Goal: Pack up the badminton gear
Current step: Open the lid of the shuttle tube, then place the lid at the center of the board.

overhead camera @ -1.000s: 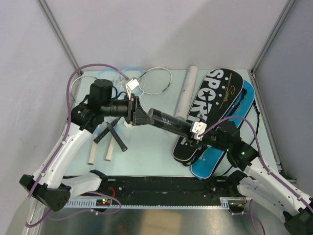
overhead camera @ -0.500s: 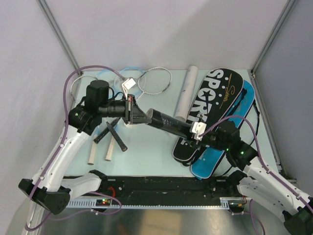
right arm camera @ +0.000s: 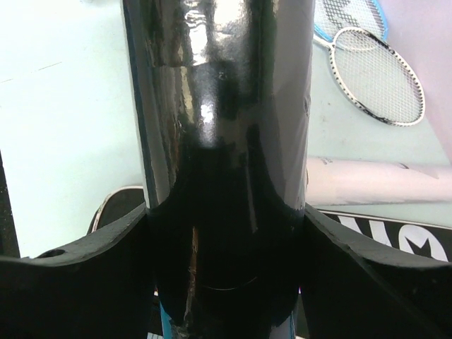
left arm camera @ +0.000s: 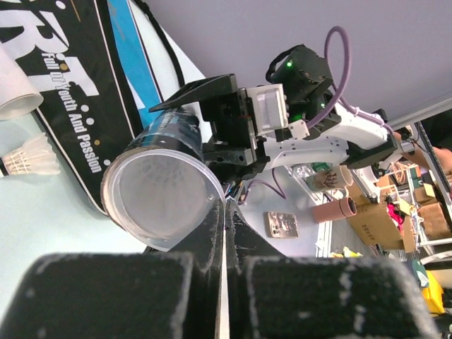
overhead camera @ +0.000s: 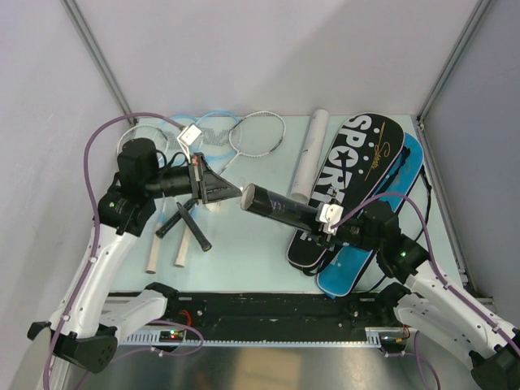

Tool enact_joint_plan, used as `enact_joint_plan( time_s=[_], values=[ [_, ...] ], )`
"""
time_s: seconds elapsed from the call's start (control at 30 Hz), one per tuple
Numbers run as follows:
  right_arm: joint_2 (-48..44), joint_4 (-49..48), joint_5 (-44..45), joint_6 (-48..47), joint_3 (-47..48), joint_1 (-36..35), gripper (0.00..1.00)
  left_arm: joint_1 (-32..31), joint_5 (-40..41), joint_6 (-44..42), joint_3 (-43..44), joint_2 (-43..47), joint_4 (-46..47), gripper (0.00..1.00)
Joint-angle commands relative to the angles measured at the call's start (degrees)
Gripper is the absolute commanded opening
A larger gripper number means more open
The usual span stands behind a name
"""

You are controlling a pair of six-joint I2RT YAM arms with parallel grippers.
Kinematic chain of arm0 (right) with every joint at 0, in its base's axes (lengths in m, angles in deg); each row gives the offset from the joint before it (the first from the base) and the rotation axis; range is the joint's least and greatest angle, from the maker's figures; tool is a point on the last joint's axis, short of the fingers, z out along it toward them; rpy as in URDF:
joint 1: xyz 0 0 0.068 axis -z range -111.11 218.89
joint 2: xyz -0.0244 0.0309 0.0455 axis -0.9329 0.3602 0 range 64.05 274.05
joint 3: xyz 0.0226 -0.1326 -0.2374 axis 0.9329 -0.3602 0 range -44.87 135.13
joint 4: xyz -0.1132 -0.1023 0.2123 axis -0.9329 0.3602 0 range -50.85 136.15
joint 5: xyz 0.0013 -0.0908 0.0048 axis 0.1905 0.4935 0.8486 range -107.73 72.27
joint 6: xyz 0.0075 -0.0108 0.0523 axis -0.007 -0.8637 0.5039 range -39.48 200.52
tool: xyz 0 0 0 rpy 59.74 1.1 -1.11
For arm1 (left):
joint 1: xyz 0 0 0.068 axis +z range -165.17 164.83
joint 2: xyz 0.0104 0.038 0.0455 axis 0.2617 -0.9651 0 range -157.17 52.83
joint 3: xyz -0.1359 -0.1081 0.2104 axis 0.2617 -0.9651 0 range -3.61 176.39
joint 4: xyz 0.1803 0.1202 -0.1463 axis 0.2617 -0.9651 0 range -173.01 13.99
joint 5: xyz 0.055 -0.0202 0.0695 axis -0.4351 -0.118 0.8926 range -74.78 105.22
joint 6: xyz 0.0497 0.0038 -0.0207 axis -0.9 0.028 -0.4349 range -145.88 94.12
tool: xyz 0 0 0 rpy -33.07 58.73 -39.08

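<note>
The black tube [overhead camera: 280, 207] is held off the tabletop [overhead camera: 244, 252], over its middle, with its mouth turned toward the left edge. The right gripper [overhead camera: 329, 218] clamps the tube's rear end, one finger on each side. The left gripper [overhead camera: 231, 192] is fully closed on the edge of the tube's clear lid, its tips just beside the mouth. A white tube [overhead camera: 309, 158] and a black bag [overhead camera: 357, 162] stacked on a blue bag [overhead camera: 349, 272] lie toward the right edge. The rackets [overhead camera: 258, 134] lie along the far edge.
</note>
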Motion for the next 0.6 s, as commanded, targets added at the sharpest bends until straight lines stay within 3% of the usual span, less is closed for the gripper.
enact_joint_plan(
  time_s=[0.0,0.17,0.4,0.57],
  values=[
    [-0.7,-1.4,-0.2,-0.3,1.0,0.1,0.37,1.4,-1.2,2.4,-0.1,2.0,3.4,0.00],
    [-1.3,-2.8,3.3,0.6,1.0,-0.1,0.37,4.3,3.5,1.7,-1.2,2.5,3.3,0.00],
    [-3.7,-6.9,13.7,5.7,1.2,0.0,0.37,5.6,19.9,-4.6,-2.3,0.8,-1.5,0.00],
    [-6.4,-11.9,21.0,11.1,1.8,-0.2,0.37,0.7,33.0,-7.8,-4.1,-4.5,-4.2,0.00]
  ],
)
